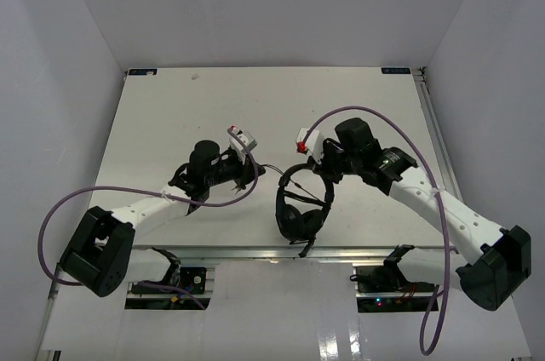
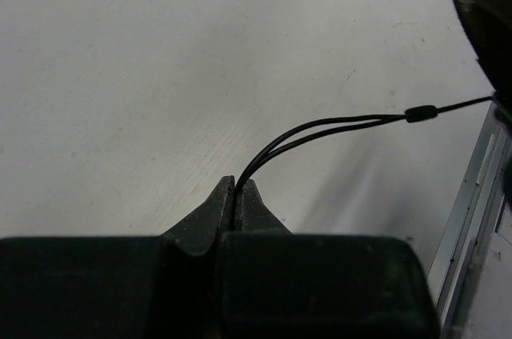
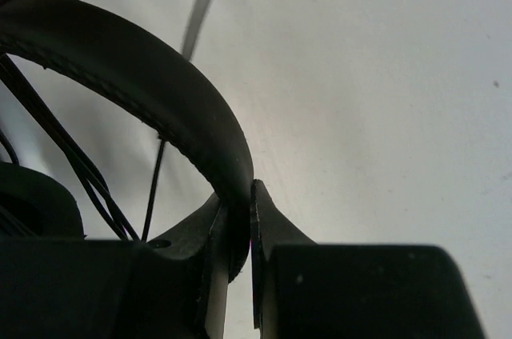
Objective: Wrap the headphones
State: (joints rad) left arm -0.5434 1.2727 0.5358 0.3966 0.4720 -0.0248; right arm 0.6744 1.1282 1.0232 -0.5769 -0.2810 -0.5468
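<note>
The black headphones (image 1: pixel 300 208) hang near the table's front middle, earcups low, headband arching up toward my right gripper (image 1: pixel 321 172). That gripper is shut on the headband (image 3: pixel 172 99), which runs between its pads. Strands of thin black cable (image 3: pixel 72 159) cross under the band. My left gripper (image 1: pixel 253 171) sits left of the headphones and is shut on the thin cable (image 2: pixel 320 133), a doubled strand leaving the fingertips and joining at a small bead (image 2: pixel 419 113). The cable stretches taut from the left gripper to the headphones (image 1: pixel 272 169).
Thick purple robot cables loop from each arm, one by the left arm (image 1: pixel 85 199) and one over the right arm (image 1: pixel 375 114). The table's front edge rail (image 1: pixel 255 252) runs just below the earcups. White walls enclose the table.
</note>
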